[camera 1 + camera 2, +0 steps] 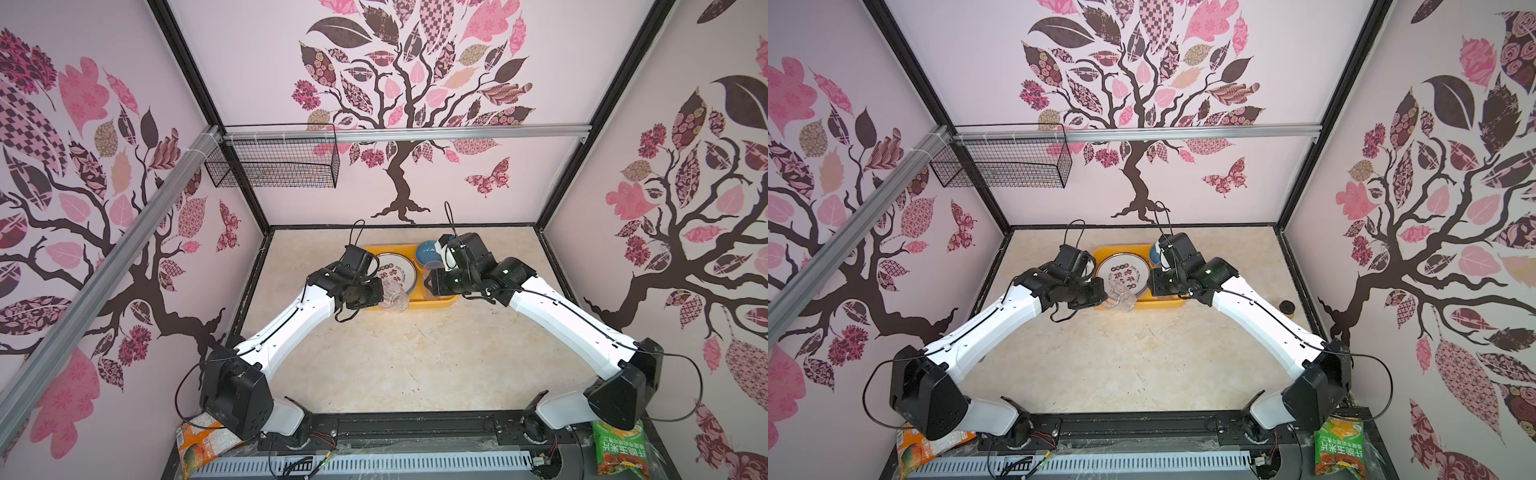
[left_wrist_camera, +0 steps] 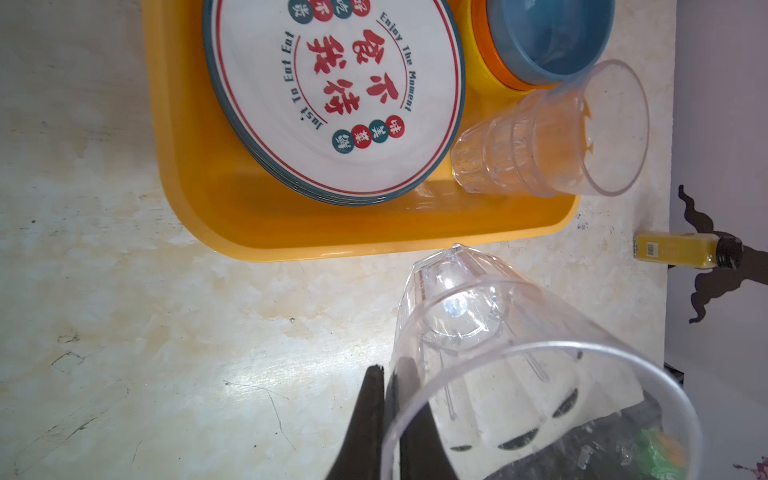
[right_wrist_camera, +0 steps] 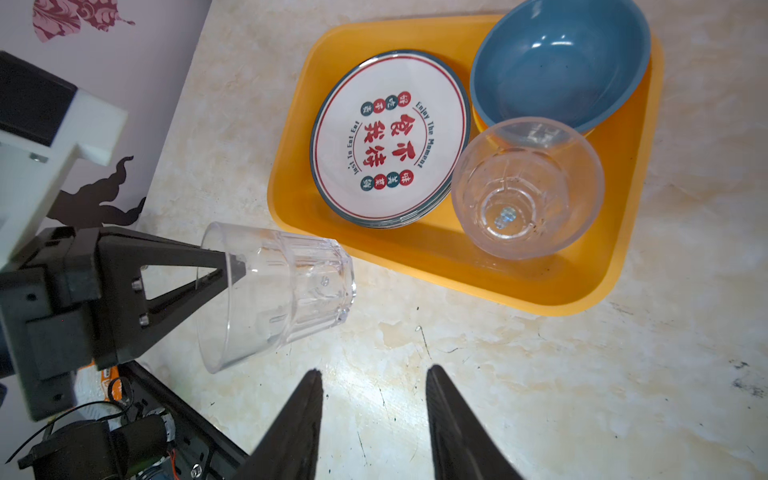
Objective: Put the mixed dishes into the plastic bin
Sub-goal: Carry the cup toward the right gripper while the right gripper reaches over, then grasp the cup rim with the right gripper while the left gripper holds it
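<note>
— The left gripper (image 3: 235,266)?
— Its fingers are pinching a clear ribbed plastic tumbler (image 3: 286,291) by its rim. The shallow yellow-orange plastic bin (image 3: 519,286) is lying just beyond them. The right gripper (image 3: 374,374) is hanging spread, empty.
— Progress?
— Round white printed plates (image 3: 390,141), a round blue bowl (image 3: 557,62) and a second clear tumbler (image 3: 528,187) are sitting inside; seemingly only this one is waiting.

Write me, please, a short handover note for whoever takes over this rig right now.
Left pincer: shut on the rim of a clear cup, which is tipped on its side just outside the bin, not yet in it.
Right pincer: open and empty, over the table near the bin.
In the bin: a stack of plates, a blue bowl nested in an orange bowl, and a second cup standing upright.
Done: plates, bowls and one cup are in.
Left: put the held cup into the bin; no other loose dishes show in these views.
</note>
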`<state>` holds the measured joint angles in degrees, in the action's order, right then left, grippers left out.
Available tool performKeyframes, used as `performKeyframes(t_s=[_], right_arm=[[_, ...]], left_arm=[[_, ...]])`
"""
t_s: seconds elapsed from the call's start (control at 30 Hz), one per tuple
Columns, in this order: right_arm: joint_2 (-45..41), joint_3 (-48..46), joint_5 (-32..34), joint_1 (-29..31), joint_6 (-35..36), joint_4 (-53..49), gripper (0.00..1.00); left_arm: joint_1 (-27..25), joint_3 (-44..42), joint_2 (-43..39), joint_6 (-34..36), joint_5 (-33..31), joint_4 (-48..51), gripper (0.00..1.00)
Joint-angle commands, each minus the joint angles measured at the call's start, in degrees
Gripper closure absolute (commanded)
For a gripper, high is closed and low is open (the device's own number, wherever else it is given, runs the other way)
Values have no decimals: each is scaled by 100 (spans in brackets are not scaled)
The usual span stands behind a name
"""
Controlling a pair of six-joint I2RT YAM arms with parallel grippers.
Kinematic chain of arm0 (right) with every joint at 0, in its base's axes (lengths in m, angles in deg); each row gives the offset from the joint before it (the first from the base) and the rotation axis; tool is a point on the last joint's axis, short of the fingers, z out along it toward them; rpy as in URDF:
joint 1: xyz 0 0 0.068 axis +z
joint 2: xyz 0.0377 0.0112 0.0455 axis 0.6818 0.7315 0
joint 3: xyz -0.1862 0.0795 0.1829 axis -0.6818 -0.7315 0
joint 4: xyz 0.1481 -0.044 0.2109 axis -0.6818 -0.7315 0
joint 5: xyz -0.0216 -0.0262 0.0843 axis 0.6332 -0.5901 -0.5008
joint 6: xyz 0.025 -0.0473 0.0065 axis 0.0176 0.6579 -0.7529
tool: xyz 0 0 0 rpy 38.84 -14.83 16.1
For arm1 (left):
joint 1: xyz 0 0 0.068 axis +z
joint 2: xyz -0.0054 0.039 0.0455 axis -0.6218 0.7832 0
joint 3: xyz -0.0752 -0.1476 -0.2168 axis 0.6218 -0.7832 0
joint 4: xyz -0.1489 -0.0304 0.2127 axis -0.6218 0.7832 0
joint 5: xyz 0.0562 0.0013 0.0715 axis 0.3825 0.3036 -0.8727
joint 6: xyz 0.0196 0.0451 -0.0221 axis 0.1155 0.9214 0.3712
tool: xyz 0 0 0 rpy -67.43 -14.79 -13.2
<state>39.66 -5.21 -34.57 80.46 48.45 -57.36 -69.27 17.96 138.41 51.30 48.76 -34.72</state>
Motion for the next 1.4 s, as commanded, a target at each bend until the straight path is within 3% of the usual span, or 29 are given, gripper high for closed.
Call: performKeyframes(t_s=[0.0, 0.57, 1.13, 1.37], right_arm=[[206, 334, -215, 86, 35, -214, 55], [1344, 1332, -35, 601, -71, -493, 56], [2011, 1804, 495, 638, -51, -805, 68], [2038, 1808, 711, 648, -18, -840, 78]], left_arm=[[-114, 328, 78, -41, 24, -118, 99], [-262, 287, 142, -127, 38, -182, 97], [-259, 351, 27, -154, -56, -156, 94], [-257, 443, -29, -182, -151, -112, 93]])
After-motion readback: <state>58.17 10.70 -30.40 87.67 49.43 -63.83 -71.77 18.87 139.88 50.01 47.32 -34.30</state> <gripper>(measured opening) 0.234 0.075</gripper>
